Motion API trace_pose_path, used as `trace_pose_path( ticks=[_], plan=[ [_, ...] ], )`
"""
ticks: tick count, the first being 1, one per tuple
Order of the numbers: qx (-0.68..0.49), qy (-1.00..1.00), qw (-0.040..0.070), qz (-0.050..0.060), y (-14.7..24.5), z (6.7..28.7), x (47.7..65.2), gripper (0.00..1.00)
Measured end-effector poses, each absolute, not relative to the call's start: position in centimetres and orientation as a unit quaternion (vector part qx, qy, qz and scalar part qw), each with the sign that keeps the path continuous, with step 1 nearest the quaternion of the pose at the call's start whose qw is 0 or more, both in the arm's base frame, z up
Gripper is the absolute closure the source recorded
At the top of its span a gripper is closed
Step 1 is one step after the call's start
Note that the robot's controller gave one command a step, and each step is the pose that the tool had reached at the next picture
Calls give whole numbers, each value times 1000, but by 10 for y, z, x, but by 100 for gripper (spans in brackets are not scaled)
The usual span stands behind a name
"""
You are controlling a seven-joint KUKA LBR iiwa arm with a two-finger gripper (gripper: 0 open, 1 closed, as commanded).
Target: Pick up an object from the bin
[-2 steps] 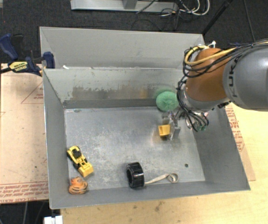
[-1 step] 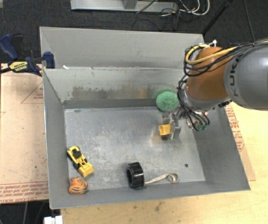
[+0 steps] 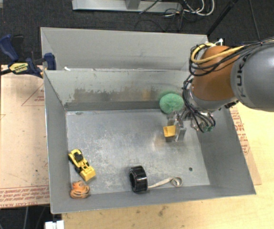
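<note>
Camera view is showing a small yellow block (image 3: 169, 131) sitting right against the claw (image 3: 178, 130), on its side facing the middle of the grey bin (image 3: 118, 142). I cannot tell whether the claw is clenching it. A green fuzzy ball (image 3: 170, 102) is lying just beyond the claw; a yellow toy loader (image 3: 81, 164) and black roll (image 3: 138, 179) are lying well apart from it. Judging by this, the grasp step is underway; next comes securing the block and lifting straight up.

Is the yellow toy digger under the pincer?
No, the yellow toy digger lies in the bin at its left front, well apart from the pincer.
</note>
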State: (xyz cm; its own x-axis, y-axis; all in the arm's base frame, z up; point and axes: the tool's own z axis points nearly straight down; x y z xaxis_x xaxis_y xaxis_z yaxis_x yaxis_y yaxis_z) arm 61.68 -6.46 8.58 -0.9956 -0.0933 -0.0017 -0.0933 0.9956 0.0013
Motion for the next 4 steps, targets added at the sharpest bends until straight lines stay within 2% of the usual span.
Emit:
trace_pose_path(
  ticks=[1, 4],
  plan=[
    [-47, 999, -1, 1, -64, 96, 616, 100],
    [-46, 999, 2, 0, -64, 157, 617, 100]
  ],
)
